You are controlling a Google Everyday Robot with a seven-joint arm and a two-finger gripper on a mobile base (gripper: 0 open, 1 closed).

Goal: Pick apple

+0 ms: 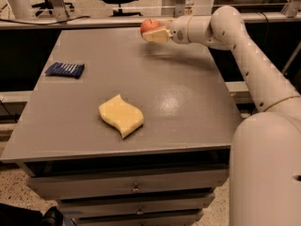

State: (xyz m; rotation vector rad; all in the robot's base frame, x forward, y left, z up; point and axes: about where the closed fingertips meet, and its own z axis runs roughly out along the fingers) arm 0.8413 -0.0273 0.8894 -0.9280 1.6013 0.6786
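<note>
The apple (pixel 149 25) is small, round and red-orange with a yellowish blush and a short stem. It is at the far edge of the grey table (pixel 188 102), held off the surface. My gripper (pixel 155 33) reaches in from the right on the white arm and is shut on the apple, with its pale fingers (pixel 158 35) against the apple's right and lower side. A faint shadow lies on the table below it.
A wavy pale yellow sponge (pixel 121 115) lies near the table's front middle. A dark blue packet (pixel 65 69) lies at the left edge. The robot's white body (pixel 265 168) fills the right foreground. Office chairs stand behind the table.
</note>
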